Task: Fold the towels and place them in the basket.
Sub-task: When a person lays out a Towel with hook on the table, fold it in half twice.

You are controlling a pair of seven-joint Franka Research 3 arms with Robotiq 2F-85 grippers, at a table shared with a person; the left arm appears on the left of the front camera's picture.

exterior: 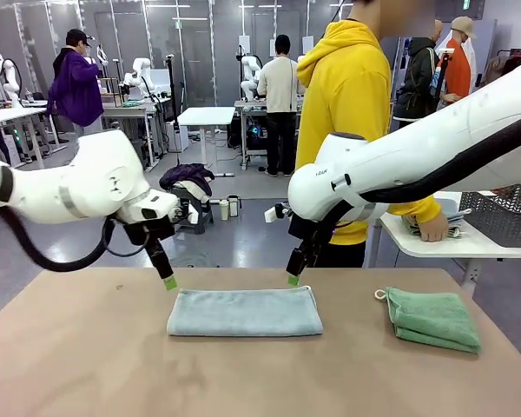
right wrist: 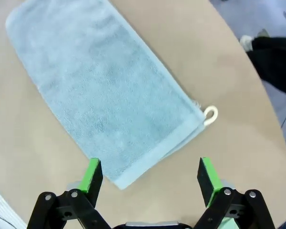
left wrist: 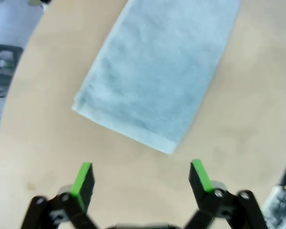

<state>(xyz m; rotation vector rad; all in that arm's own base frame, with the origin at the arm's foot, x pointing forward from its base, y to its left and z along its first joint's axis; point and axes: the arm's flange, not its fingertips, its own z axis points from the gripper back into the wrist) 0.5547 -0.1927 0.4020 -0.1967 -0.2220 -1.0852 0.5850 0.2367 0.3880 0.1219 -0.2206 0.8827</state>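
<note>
The pale grey-blue towel (exterior: pixel 243 313) lies folded flat at the middle of the table (exterior: pixel 69 356), its long axis running left to right. It is soft terry with even edges and a cream loop (right wrist: pixel 210 114) at one corner. The left gripper (exterior: pixel 168 281) and the right gripper (exterior: pixel 293 278) hover at its far corners, jaws apart and empty. The mint green towel (exterior: pixel 432 319) lies folded to the right. The basket (exterior: pixel 504 217) sits on a white side table (exterior: pixel 434 248) beyond.
</note>
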